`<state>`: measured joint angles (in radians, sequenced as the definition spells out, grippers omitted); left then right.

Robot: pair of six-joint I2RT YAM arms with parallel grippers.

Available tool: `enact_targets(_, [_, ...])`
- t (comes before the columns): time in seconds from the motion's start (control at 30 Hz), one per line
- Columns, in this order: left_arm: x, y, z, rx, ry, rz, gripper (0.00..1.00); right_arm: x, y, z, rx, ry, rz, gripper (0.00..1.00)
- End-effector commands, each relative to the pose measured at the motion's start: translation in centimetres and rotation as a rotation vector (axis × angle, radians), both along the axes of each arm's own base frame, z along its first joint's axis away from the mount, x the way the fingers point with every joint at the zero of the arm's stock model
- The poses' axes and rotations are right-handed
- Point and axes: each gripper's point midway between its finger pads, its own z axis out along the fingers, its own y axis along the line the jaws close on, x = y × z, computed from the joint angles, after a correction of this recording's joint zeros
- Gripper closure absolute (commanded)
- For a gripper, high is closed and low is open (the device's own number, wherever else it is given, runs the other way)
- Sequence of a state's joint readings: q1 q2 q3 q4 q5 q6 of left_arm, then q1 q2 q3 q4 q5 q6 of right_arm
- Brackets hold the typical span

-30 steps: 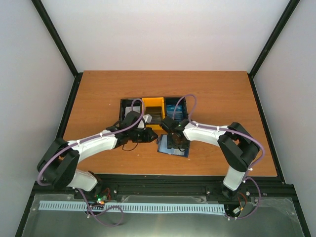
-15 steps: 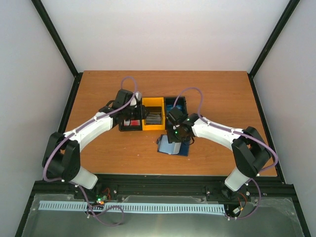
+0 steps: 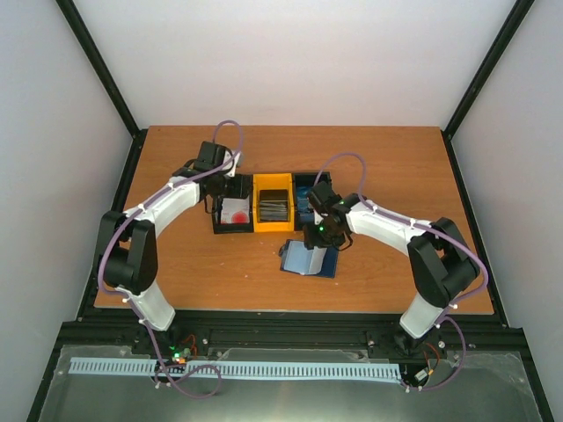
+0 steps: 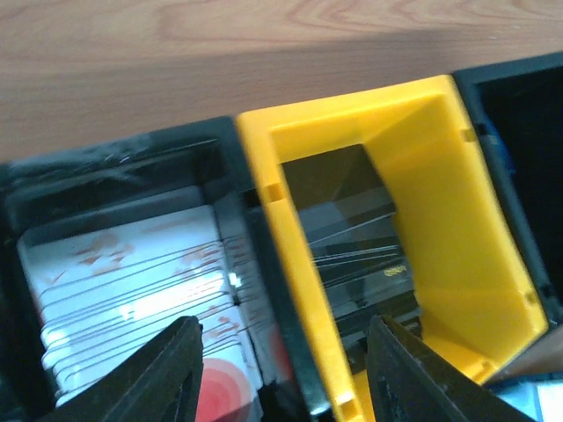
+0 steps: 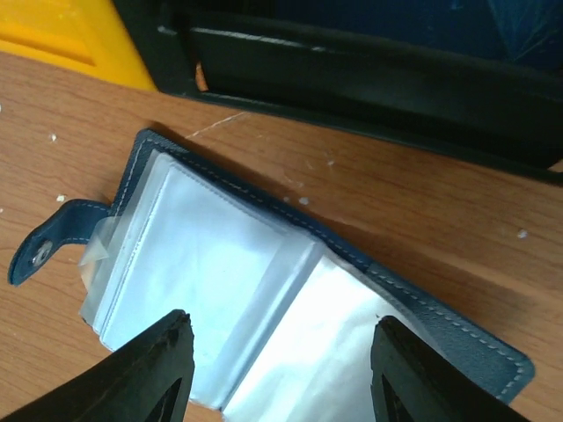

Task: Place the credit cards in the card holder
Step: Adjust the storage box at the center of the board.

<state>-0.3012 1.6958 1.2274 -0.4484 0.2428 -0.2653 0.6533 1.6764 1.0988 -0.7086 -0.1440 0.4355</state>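
Top external view, from the left: my left gripper (image 3: 230,188) hangs over the left black compartment of the black-and-yellow three-compartment plastic bin tray (image 3: 273,180), which sits on the brown wooden table (image 3: 176,264). That compartment holds the stack of white plastic cards with a red circle (image 3: 234,214). In my left wrist view, my fingers (image 4: 167,374) stand partly apart and hold nothing; the wall between the black and yellow compartments lies below the gap. The yellow middle compartment holds dark grey plastic cards (image 3: 274,207), and the right black one holds blue cards (image 3: 304,195). My right gripper (image 3: 318,236) hovers over the dark navy-blue folding card holder (image 3: 308,262), which lies open on the table just in front of the tray, clear pockets up. Those fingers (image 5: 154,369) are wide apart and empty.
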Motion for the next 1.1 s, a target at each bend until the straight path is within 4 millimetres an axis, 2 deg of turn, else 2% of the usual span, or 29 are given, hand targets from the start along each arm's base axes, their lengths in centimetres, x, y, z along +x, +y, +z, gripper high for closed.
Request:
enact_targets(0.0, [1.0,-2.7,3.8,-0.032,-0.151,-0.219,0.48,0.7,-0.7,0.0,0.015,0.019,-0.013,0.45])
enact_targets(0.1, [1.1,-3.8,4.4,-0.007,-0.213,-0.321,0.49,0.4,-0.5,-0.4,0.042,0.040,-0.005,0.46])
enact_targets(0.2, [2.2,-2.9,3.8,0.092,-0.232,-0.289,0.53,0.1,-0.2,-0.6,0.055,0.052,0.026,0.46])
enact_targets(0.33, [4.8,2.3,3.2,0.281,-0.230,-0.043,0.52,0.3,0.1,-0.5,0.059,0.048,0.054,0.46])
enact_targets(0.47, [6.6,7.6,1.7,0.363,-0.144,0.179,0.42,0.2,0.3,-0.6,0.069,0.055,0.077,0.46])
enact_targets(0.6, [7.7,9.9,0.2,0.430,-0.101,0.254,0.38,0.1,0.3,-0.8,0.066,0.051,0.095,0.46])
enact_targets(0.73, [7.5,10.5,-2.0,0.465,-0.015,0.252,0.39,0.3,0.1,-0.7,0.056,0.033,0.097,0.46])
enact_targets(0.8, [6.9,10.3,-2.9,0.364,0.056,0.236,0.42,0.3,0.1,-0.7,0.058,0.027,0.097,0.46])
enact_targets(1.07, [5.3,10.1,-3.5,0.281,0.104,0.239,0.50,0.3,-0.4,-0.6,0.048,0.006,0.094,0.46])
